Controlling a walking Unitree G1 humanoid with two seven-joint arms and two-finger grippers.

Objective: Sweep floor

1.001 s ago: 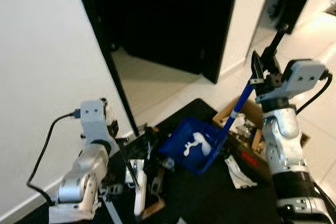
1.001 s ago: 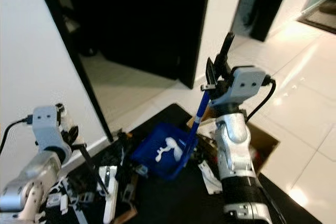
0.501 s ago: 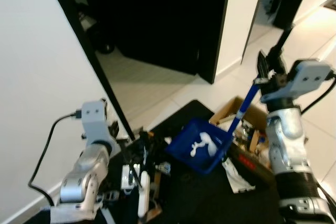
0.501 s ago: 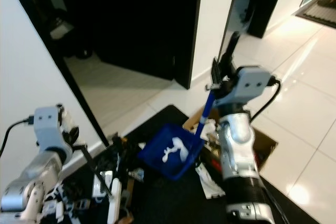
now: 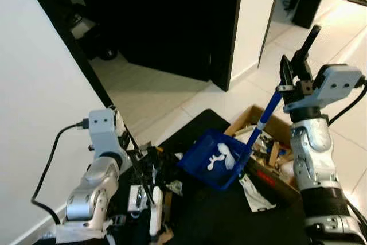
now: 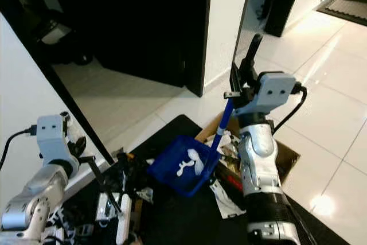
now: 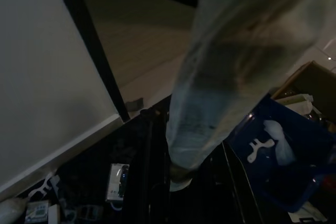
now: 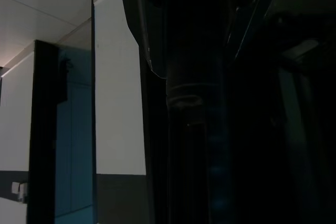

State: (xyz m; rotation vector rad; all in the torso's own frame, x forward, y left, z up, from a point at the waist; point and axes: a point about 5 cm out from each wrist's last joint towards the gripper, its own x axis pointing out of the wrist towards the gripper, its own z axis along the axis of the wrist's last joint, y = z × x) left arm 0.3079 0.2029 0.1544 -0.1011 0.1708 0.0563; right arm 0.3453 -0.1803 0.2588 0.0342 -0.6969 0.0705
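Right claw (image 5: 293, 76) pinches the blue dustpan handle (image 5: 262, 120); the dustpan (image 5: 217, 159) hangs raised over the black mat (image 5: 218, 216), beside a cardboard box (image 5: 269, 142). Left claw (image 5: 123, 142) grips a thin dark broom stick (image 5: 140, 176). Left wrist view adds a pale blurred shaft (image 7: 231, 61) close up. Right wrist view is dark, handle outline barely legible.

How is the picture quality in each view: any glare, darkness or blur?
Eye views: fairly sharp, with glare on the glossy floor tiles and a near-black doorway. Left wrist view: dim, with a blurred pale handle close to the lens, the blue dustpan still legible. Right wrist view: very dark, the dustpan handle a silhouette against a lit wall.
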